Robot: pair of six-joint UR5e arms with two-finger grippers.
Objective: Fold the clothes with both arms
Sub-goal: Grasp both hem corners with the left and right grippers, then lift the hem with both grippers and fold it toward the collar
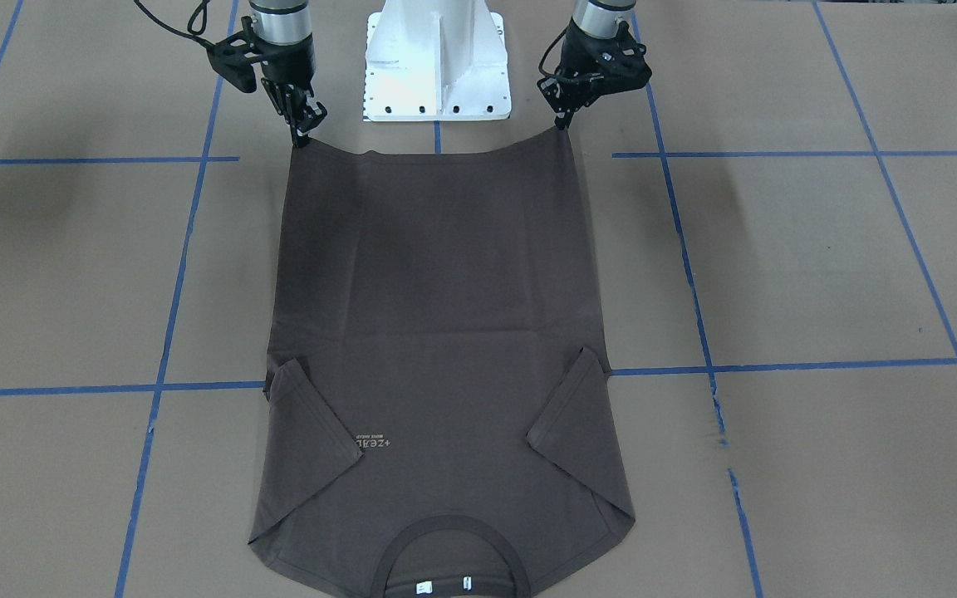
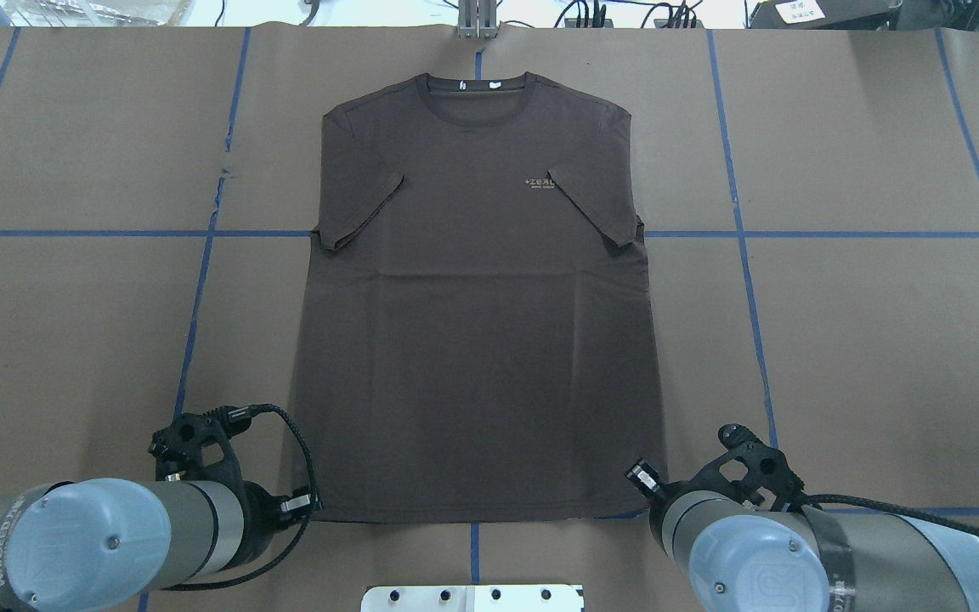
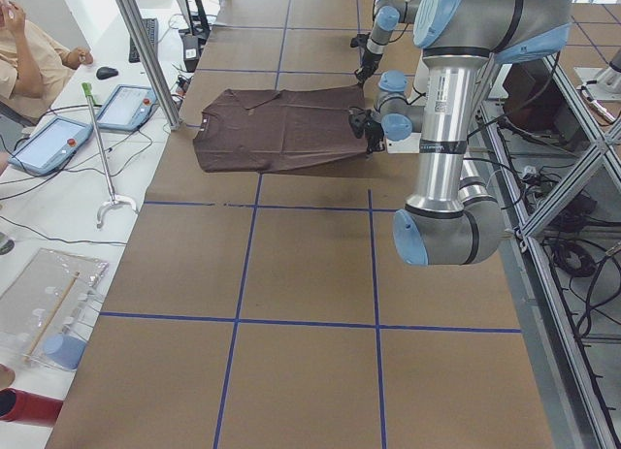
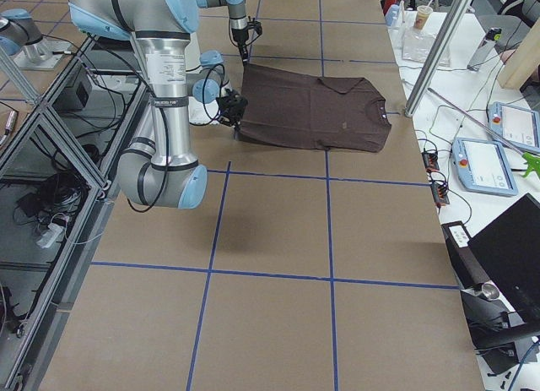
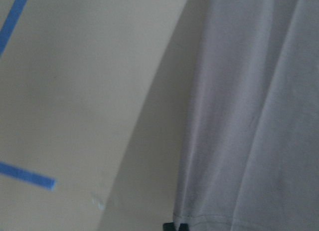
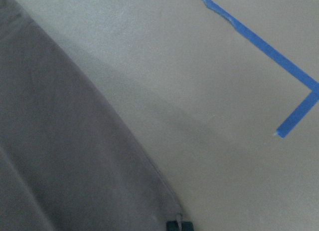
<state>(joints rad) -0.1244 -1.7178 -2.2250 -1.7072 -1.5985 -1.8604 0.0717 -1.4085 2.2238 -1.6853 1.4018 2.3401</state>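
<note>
Nearest the robot stands a white metal pedestal base (image 1: 437, 66), with the silver-tubed, grey-jointed left arm (image 2: 73, 544) and right arm (image 2: 795, 552) on either side of it. Each arm reaches down to a near corner of the dark brown-grey short-sleeved cotton T-shirt (image 2: 481, 340). The black left end effector (image 1: 562, 123) is clenched on the left corner of the hem (image 1: 437, 158), and the black right end effector (image 1: 302, 133) is clenched on the right corner. Both corners are raised slightly, and the stitched hem sags in a shallow curve between them.

Beyond the hem, the T-shirt lies front side up on the brown paper-covered desk (image 2: 838, 340), which is crossed by blue tape lines (image 2: 838, 234). The soft, matte cloth is mostly smooth, with one faint crease across the middle. Farther on, the left sleeve (image 2: 362, 208) and right sleeve (image 2: 600, 204) are folded inward as slanted flaps. A small pale chest logo (image 2: 542, 184) sits just beside the right one. Farthest away are the ribbed round collar (image 2: 472, 121) and the small white neck tags (image 2: 478, 83).
</note>
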